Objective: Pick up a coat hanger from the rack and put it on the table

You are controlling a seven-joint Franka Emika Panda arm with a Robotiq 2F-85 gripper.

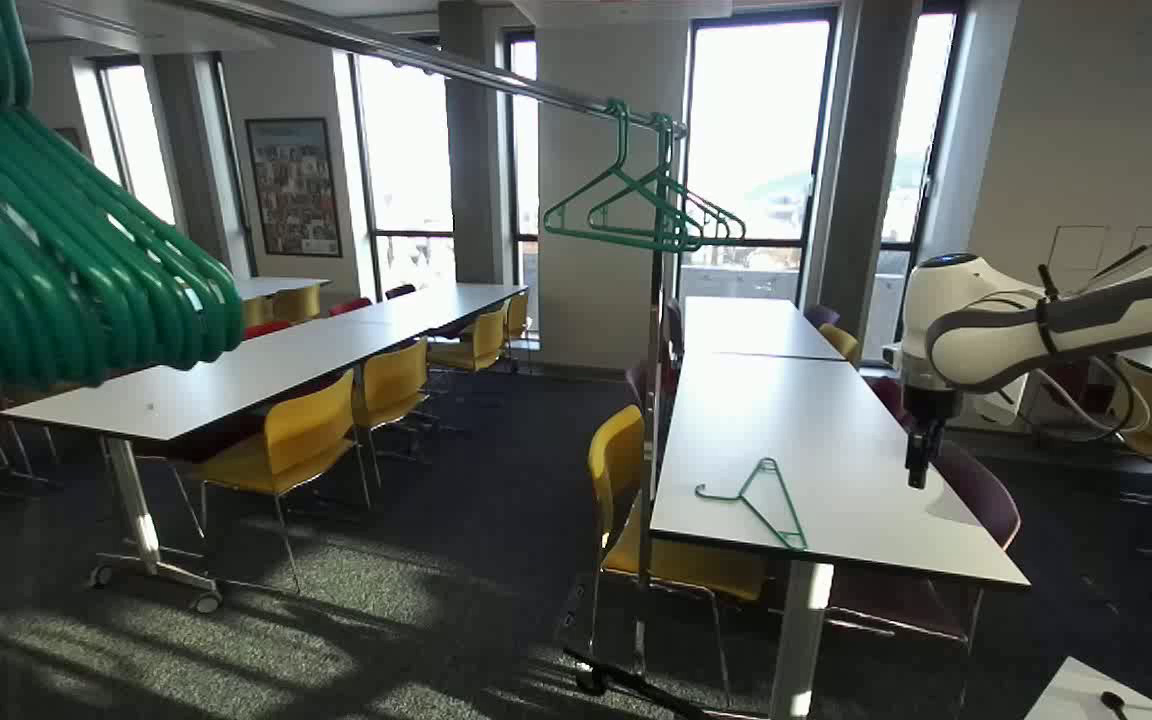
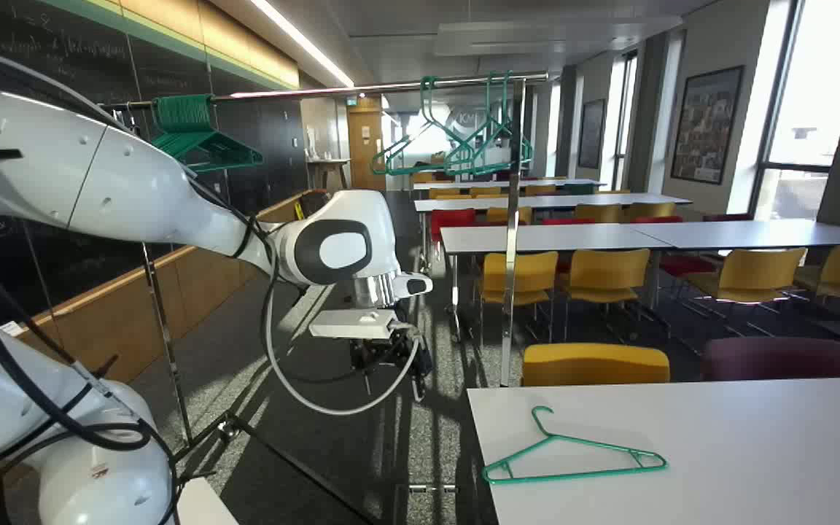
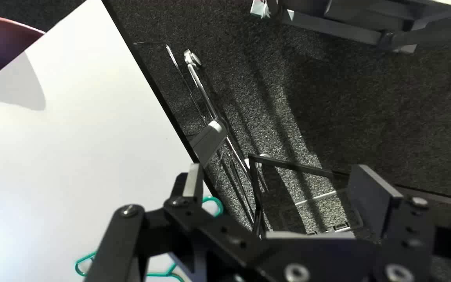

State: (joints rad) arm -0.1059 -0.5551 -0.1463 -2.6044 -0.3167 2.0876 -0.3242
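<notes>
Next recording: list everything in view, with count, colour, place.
Loose hanger: 1, green, on table
Hung hangers: a few, green, one end of rack
Hanger bunch: many, green, toward rack's other end
Rack: 1, silvery, beside table
Table: 1, white, under loose hanger
Other tables: several, white, around room
Chairs: many, yellow, red, purple, at tables
Windows: several, bright, along one wall
Posters: at least two, dark-framed, by windows
Blackboard: 1, black, along another wall
Door: 1, brown, far end
Floor: 1, dark grey, throughout
Arm: 1, white and grey, beside table
Gripper: 1, black, open, on arm
</notes>
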